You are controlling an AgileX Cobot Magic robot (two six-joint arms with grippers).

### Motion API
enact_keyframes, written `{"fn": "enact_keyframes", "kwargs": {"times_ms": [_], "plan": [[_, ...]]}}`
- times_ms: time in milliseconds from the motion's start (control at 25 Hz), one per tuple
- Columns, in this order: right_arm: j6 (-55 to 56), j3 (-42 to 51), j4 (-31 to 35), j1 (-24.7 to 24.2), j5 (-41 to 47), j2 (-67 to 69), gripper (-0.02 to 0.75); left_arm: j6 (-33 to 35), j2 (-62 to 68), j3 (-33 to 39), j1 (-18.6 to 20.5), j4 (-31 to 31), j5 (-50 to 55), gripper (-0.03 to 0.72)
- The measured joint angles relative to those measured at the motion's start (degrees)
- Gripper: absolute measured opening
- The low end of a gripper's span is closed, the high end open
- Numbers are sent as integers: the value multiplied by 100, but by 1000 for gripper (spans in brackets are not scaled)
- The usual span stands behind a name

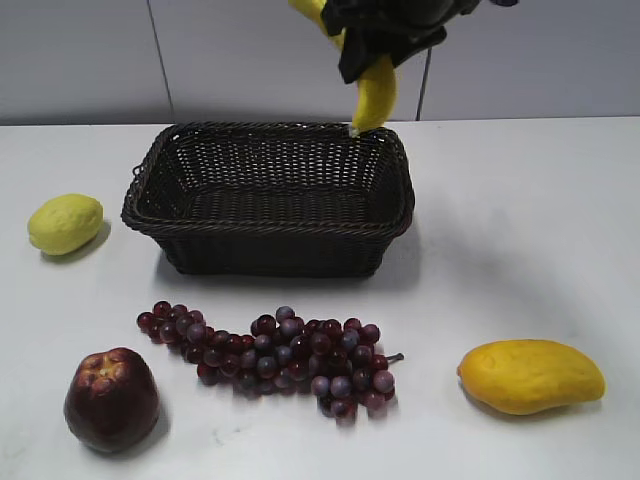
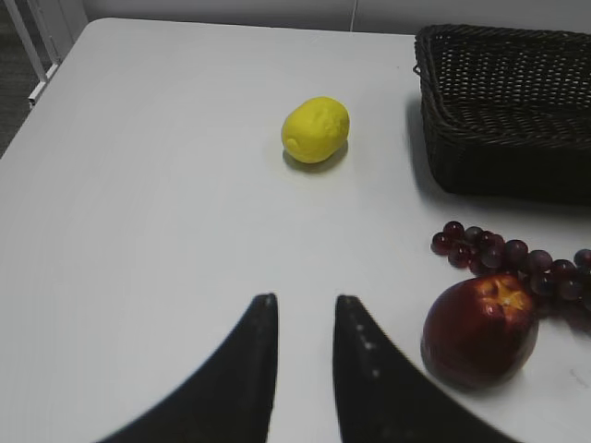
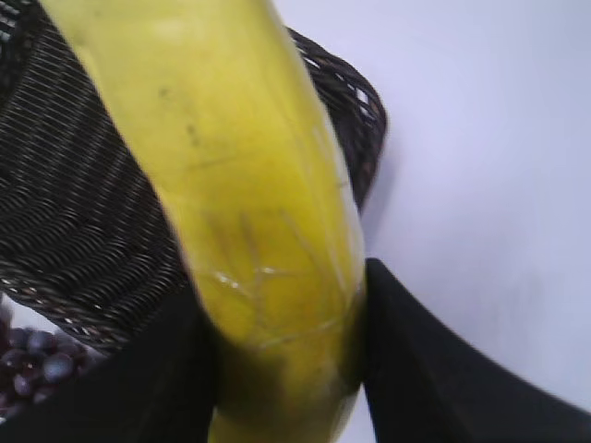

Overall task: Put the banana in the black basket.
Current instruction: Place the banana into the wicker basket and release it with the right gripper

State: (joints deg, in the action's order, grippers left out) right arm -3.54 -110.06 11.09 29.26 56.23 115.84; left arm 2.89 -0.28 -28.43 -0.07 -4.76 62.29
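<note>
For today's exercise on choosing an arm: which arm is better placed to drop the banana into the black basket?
The right. Its claw already grips the banana above the black basket's back rim. The left claw hangs empty over bare table, nearer the lemon.

black basket (image 1: 270, 200) open-topped, grapes (image 1: 275, 358) crowding front

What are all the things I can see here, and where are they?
banana: one, yellow, held in the air over the basket's back right corner
black basket: one, dark woven, middle of the table
lemon: one, yellow, left of the basket
grapes: one bunch, dark red, in front of the basket
apple: one, dark red, front left
mango: one, orange-yellow, front right
table: one, white
right gripper: black, shut on the banana
left gripper: black, open, above bare table
</note>
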Motion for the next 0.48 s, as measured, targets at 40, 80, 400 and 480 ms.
{"fn": "enact_keyframes", "kwargs": {"times_ms": [40, 80, 400, 480], "plan": [[-19, -2, 0, 65, -82, 85, 353, 0, 0, 0, 0, 0, 0, 204], [-34, -7, 2, 117, -120, 185, 353, 0, 0, 0, 0, 0, 0, 204], [-281, -7, -3, 286, -418, 989, 353, 0, 0, 0, 0, 0, 0, 204], [-295, -7, -29, 286, -481, 1122, 353, 0, 0, 0, 0, 0, 0, 204]]}}
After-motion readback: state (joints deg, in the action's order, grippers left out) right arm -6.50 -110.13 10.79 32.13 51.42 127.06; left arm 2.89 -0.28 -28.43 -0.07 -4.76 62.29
